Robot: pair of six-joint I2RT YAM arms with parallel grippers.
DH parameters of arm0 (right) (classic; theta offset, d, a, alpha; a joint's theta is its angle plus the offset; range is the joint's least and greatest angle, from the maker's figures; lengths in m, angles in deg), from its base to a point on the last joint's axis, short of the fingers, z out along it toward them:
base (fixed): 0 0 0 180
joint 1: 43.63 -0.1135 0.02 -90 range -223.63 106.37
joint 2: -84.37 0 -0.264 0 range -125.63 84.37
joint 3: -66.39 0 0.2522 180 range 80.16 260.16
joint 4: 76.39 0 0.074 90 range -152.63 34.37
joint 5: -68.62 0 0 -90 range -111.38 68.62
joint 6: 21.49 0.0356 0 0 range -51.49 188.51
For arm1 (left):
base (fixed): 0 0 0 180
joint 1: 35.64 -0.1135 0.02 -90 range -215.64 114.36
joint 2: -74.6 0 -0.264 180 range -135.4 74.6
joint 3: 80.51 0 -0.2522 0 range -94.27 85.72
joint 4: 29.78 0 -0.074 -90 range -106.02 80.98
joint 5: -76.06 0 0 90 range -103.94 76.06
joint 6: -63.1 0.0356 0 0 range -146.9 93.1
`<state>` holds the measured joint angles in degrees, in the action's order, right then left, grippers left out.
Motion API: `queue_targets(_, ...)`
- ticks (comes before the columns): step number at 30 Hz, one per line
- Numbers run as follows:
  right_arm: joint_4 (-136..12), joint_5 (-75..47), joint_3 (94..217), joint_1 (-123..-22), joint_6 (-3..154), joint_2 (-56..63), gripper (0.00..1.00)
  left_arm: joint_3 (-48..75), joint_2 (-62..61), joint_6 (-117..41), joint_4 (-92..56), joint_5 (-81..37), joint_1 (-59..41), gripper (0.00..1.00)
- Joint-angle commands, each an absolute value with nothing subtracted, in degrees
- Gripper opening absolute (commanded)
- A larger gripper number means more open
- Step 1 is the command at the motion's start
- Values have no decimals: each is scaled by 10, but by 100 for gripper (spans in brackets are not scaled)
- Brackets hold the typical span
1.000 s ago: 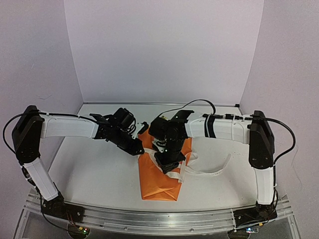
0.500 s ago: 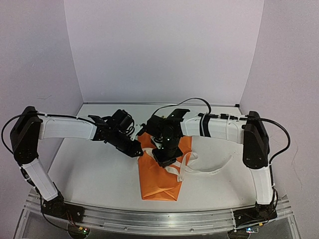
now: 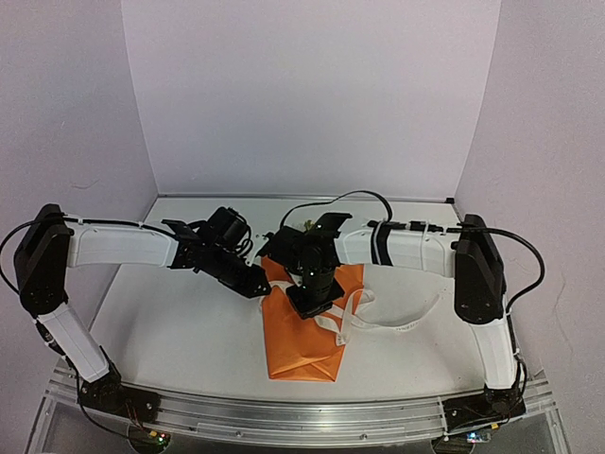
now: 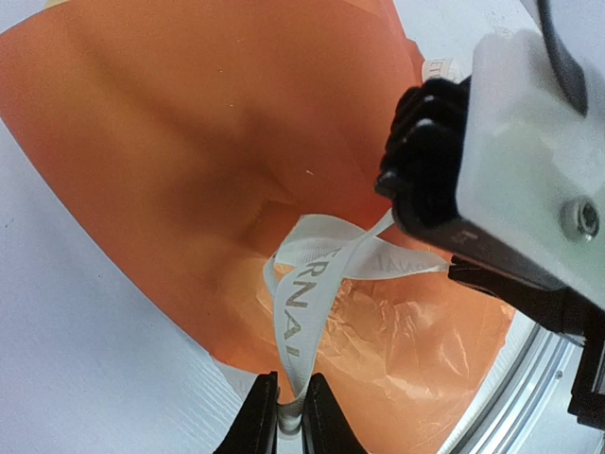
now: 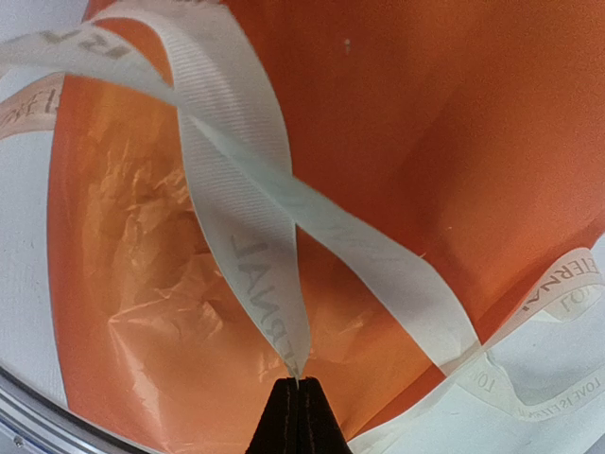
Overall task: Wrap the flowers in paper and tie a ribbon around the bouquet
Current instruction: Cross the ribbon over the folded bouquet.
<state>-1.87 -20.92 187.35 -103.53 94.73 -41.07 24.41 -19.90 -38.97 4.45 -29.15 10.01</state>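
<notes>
- The paper (image 3: 301, 342), bright orange, is seen wrapped into a tapering bundle that lies flat on the middle of the table (image 3: 180, 331). Its narrower end is turned toward the near edge.
- The far, wider end of the bundle is covered by the two grippers in the top view, so the flowers cannot be made out there.
- Part of the paper's surface is shown crinkled and shiny in both wrist views, while the rest is smooth.
- The ribbon (image 5: 236, 142), cream-white with faint grey lettering, is laid over the paper. Two of its strands are crossed above the orange surface.
- A loose length of ribbon is left trailing on the table just right of the paper, curving toward the right edge.
- The left gripper (image 4: 288, 416) is held over the left side of the paper's wider end. Its fingers are drawn almost together, and a strand of ribbon is pinched between them, rising from the tips in a small loop.
- The right gripper (image 5: 299, 402) is placed just beside the left one, above the middle of the paper. Its fingers are pressed fully together, and a strand of ribbon is clamped at their very tips.
- The ribbon is thus held up off the paper between the two grippers.
</notes>
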Motion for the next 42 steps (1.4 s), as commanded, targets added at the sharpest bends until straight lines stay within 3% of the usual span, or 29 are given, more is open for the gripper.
queue_targets(1, -8, -274, 1857, -1037, 967, -400, 0, 248, -172, -394, 31, -283, 98, 12)
queue_targets(21, -126, -246, 1870, -1043, 942, -403, 0, 248, -193, -393, 28, -320, 98, 14)
queue_targets(30, -220, -253, 1835, -1043, 925, -400, 2, 273, -180, -429, 10, -291, 98, 25)
queue_targets(36, -243, -249, 1832, -1043, 911, -409, 2, 294, -149, -492, -17, -254, 96, 45)
queue_targets(42, -271, -257, 1809, -1043, 907, -401, 2, 335, -97, -585, -66, -228, 81, 54)
